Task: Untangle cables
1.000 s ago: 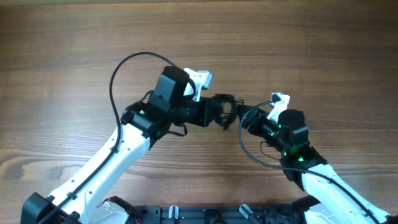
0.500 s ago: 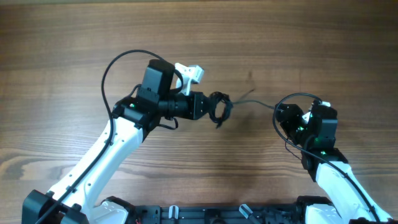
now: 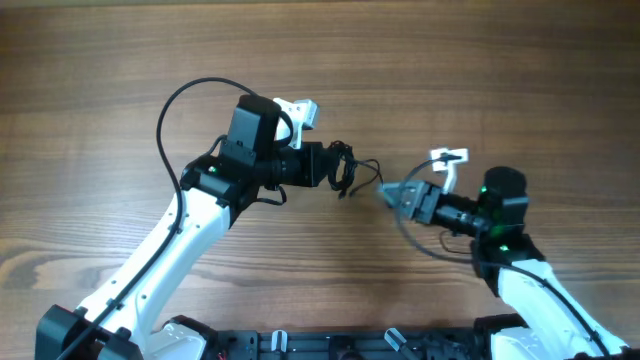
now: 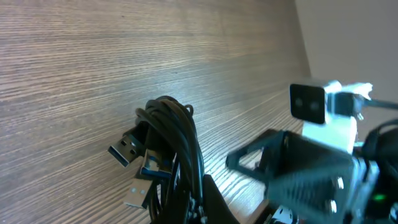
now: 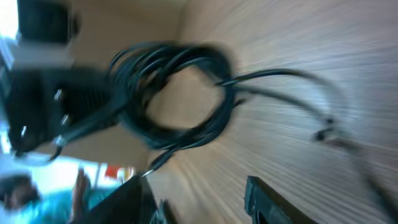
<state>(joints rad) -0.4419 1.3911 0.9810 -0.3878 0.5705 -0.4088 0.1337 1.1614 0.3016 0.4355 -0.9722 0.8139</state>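
Note:
The cables (image 3: pixel 350 172) are a coiled bundle of thin black cords, held well above the wooden table near its middle. My left gripper (image 3: pixel 330 167) is shut on the coil. In the left wrist view the coil (image 4: pixel 177 143) rises from my gripper (image 4: pixel 199 208), with USB plugs (image 4: pixel 124 149) hanging at its left. A loose strand (image 3: pixel 372 163) trails right from the coil. My right gripper (image 3: pixel 393 194) points left at the bundle, a short way to its right, open and empty. In the right wrist view the coil (image 5: pixel 174 93) lies ahead of my open gripper (image 5: pixel 199 205), and loose strands (image 5: pixel 280 74) run right.
The thick black arm cable (image 3: pixel 170 110) loops out to the left of the left arm. Another thick arm cable (image 3: pixel 420 245) curves under the right wrist. A black rail (image 3: pixel 330 345) runs along the table's near edge. Bare wooden table (image 3: pixel 480 70) surrounds both arms.
My right gripper pulled back to the right, away from the bundle, then swung round and came back toward it, pointing left. The left arm shifted slightly left, still holding the coil.

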